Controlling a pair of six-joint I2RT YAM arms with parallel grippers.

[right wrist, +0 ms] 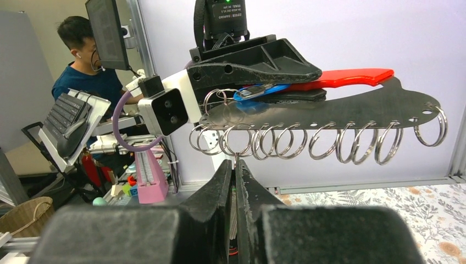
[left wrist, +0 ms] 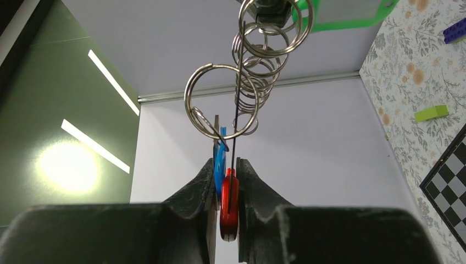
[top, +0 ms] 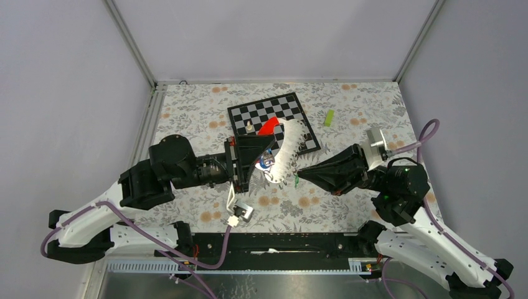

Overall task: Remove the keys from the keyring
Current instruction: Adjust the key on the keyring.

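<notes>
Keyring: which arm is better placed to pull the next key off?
Right. The right gripper pinches the green key hanging from the keyring, which the left gripper clamps steady.

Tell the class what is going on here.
The left gripper holds a flat grey metal plate hung with silvery split rings off the table, clamping a red plastic tag and a blue plastic tag with it. The right gripper is pinched shut below one ring, seemingly on a green plastic tag. Nothing looks detached yet.

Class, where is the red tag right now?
In the right wrist view the red tag juts rightward from the left gripper, which clamps it just above the ring-lined metal plate.
</notes>
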